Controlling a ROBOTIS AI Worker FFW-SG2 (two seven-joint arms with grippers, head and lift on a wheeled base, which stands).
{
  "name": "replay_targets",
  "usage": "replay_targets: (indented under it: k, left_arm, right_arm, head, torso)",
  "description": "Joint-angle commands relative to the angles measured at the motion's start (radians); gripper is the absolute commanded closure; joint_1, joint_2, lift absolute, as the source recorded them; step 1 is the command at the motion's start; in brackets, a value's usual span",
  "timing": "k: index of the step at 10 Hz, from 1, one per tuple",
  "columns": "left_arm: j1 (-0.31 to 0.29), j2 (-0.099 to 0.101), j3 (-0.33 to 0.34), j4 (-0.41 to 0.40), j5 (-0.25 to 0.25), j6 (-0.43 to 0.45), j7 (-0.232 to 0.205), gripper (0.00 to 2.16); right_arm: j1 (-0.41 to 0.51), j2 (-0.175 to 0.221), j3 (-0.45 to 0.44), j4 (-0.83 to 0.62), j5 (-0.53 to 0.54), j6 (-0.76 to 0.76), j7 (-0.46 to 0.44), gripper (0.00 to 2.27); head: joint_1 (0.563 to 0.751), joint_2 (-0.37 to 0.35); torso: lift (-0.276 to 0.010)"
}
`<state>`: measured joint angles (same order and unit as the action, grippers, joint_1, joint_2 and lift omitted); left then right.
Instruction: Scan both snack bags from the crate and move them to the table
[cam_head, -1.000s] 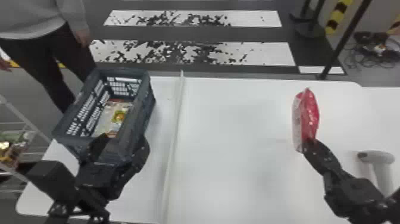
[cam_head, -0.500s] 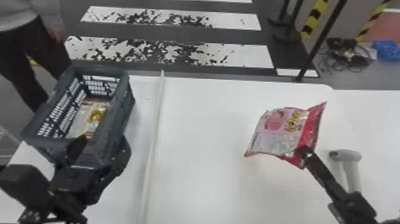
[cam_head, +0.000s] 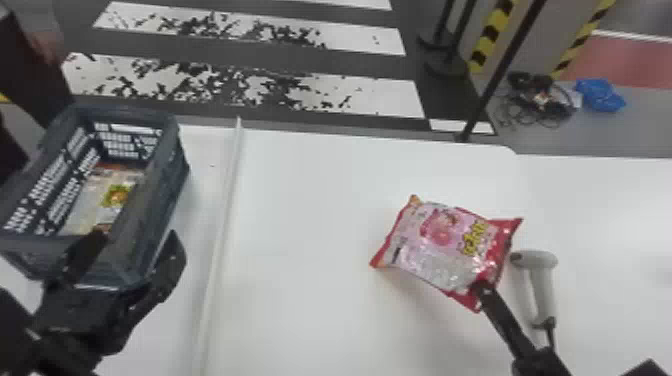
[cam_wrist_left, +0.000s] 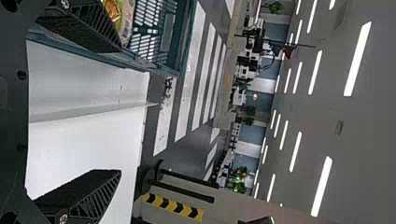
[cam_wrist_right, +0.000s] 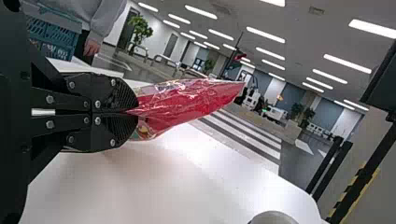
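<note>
Seen edge-on a second ago, the glossy red-and-pink plastic snack bag (cam_head: 440, 245) now turns its broad printed face to the head view. The black two-fingered right gripper (cam_head: 482, 289) has swung it nearer the robot and closer to the light-grey handheld scanner (cam_head: 540, 285). The head view itself has turned rightward, bringing a crumpled blue plastic bundle (cam_head: 600, 95) into sight.

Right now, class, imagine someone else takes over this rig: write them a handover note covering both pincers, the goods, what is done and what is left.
Left pincer: open, by the crate.
Right pincer: shut on the pink bag, over the table.
Other bag: in the crate. Scanner: on the table.
Done: pink bag out of the crate; whether scanned, I cannot tell.
Left: put it down; scan and move the other bag.
</note>
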<state>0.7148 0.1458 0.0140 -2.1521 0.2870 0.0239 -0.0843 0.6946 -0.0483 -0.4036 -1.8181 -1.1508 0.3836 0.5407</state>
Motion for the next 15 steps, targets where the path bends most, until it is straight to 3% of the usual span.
replay_targets:
  k: [1, 2, 3, 6, 7, 8, 10, 12, 14, 15]
  left_arm:
    - [-0.002, -0.002, -0.002, 0.005, 0.0, -0.003, 0.0, 0.07]
    - [-0.009, -0.002, -0.005, 0.02, 0.0, -0.025, 0.001, 0.07]
    - [-0.014, -0.002, -0.006, 0.026, 0.0, -0.028, 0.001, 0.07]
    - [-0.032, -0.002, -0.012, 0.041, 0.0, -0.031, 0.0, 0.07]
    - [-0.035, 0.0, -0.012, 0.043, 0.001, -0.031, 0.0, 0.07]
    - [-0.04, 0.0, -0.012, 0.046, 0.003, -0.031, 0.0, 0.07]
    - [-0.048, 0.0, -0.012, 0.051, 0.003, -0.031, 0.0, 0.07]
    - [-0.046, 0.0, -0.012, 0.052, 0.003, -0.034, 0.0, 0.07]
    - [-0.043, 0.001, -0.012, 0.049, 0.004, -0.037, 0.0, 0.07]
    - [-0.041, 0.001, -0.012, 0.046, 0.004, -0.037, 0.0, 0.07]
  right_arm:
    - [0.031, 0.007, 0.0, -0.004, 0.046, -0.001, 0.001, 1.07]
    - [0.049, 0.018, 0.005, -0.012, 0.077, -0.004, -0.01, 0.23]
    - [0.063, 0.022, 0.014, -0.017, 0.092, -0.016, -0.039, 0.02]
    - [0.065, 0.03, 0.012, -0.04, 0.164, -0.053, -0.143, 0.04]
    - [0.066, 0.03, -0.014, -0.084, 0.186, 0.082, -0.162, 0.04]
    - [0.072, 0.03, -0.041, -0.136, 0.184, 0.291, -0.094, 0.04]
    - [0.077, 0.038, -0.064, -0.259, 0.167, 0.582, -0.019, 0.06]
    - [0.077, 0.047, -0.095, -0.382, 0.21, 0.573, -0.061, 0.06]
    - [0.011, 0.038, -0.152, -0.394, 0.23, 0.564, -0.059, 0.13]
    - [-0.044, 0.033, -0.153, -0.389, 0.307, 0.558, -0.024, 0.42]
  head:
    - [0.695, -0.158]
    - [0.695, -0.158]
    - [0.695, -0.157]
    - [0.695, -0.171]
    - [0.695, -0.184]
    - [0.695, -0.184]
    - [0.695, -0.075]
    - [0.695, 0.012]
    - [0.695, -0.007]
    - [0.695, -0.032]
  torso:
    - [-0.087]
    - [-0.087]
    - [-0.087]
    - [-0.087]
    - [-0.087]
    - [-0.087]
    - [-0.087]
    - [-0.087]
    - [-0.087]
    - [-0.087]
